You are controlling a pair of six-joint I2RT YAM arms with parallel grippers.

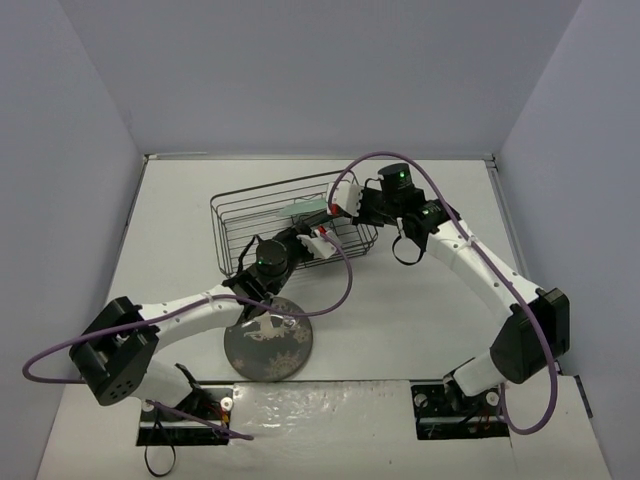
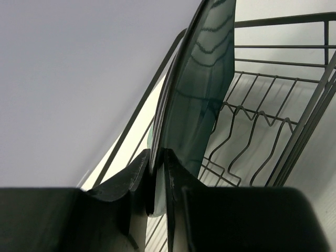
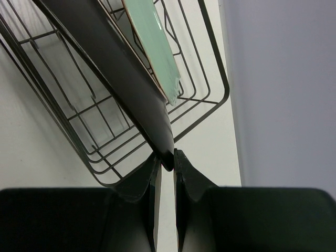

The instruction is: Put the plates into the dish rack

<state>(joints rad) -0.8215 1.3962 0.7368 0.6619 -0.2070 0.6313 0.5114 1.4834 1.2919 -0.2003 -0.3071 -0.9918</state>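
Both arms stretched forward and inward, left gripper and right gripper clamped, jaws narrowly parted

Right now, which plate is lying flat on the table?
The dark grey round plate with white deer, by the left arm. The mint plate and teal plate are on edge at the rack.

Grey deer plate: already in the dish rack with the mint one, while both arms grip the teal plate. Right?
No. The top external view shows the grey deer plate lying flat on the table, outside the dish rack. The mint plate is in the rack and both arms grip the teal plate.
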